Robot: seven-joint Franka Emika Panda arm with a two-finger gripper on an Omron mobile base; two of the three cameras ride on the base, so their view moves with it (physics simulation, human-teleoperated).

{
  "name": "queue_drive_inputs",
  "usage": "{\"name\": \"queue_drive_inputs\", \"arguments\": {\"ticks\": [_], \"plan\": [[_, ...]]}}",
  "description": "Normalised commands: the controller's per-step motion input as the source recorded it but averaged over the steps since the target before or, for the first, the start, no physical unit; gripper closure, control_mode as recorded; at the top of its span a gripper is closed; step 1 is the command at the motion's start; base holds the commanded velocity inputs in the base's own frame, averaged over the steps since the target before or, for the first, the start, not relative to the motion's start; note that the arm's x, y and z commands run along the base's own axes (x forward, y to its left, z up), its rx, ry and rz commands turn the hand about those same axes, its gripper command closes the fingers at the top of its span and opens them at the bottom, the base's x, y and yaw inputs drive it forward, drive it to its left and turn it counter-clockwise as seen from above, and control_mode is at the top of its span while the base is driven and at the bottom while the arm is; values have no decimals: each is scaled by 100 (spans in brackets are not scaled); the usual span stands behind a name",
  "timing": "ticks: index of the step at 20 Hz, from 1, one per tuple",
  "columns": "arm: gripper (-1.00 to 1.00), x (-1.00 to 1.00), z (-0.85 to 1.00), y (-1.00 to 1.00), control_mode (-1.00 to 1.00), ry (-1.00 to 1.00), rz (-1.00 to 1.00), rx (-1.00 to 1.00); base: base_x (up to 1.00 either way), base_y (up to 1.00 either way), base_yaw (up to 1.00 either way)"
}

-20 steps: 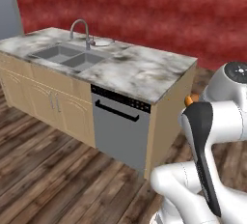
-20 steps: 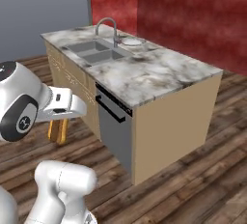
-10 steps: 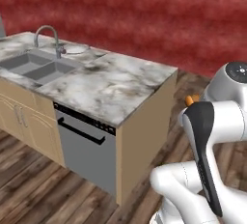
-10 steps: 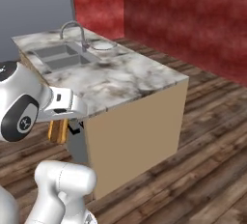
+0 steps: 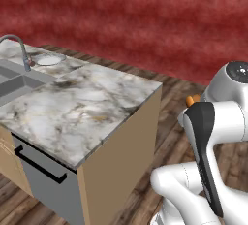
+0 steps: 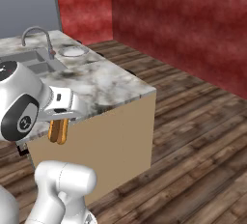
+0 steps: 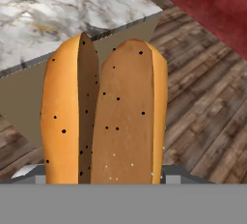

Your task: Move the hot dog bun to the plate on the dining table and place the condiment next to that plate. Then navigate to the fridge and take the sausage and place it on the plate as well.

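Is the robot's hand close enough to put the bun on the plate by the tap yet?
Probably not yet. The end effector holds the hot dog bun below the dining table edge, at its near end. The plate sits far across the top, beside the tap.

Walls (image 5: 145, 20): deep red, mottled, meeting at a corner; a grey panel (image 6: 26, 3) stands at far left in the right base view.
Floor (image 6: 193, 136): dark brown wood planks.
Island cabinet: tan side panel (image 6: 116, 141), grey appliance front (image 5: 43, 185) with a black bar handle (image 5: 38, 165).
Light: even, with soft shading.
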Motion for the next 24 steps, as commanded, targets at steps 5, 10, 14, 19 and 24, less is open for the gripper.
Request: {"name": "queue_drive_inputs", "arguments": {"ticks": [5,10,14,19,24], "plan": [[100,0,0,0,100,0,0,0,77,-100,1],[100,0,0,0,100,0,0,0,84,-99,7],[100,0,0,0,100,0,0,0,85,-100,11],[100,0,0,0,100,0,0,0,87,-100,12],[100,0,0,0,100,0,0,0,94,-91,16]]}}
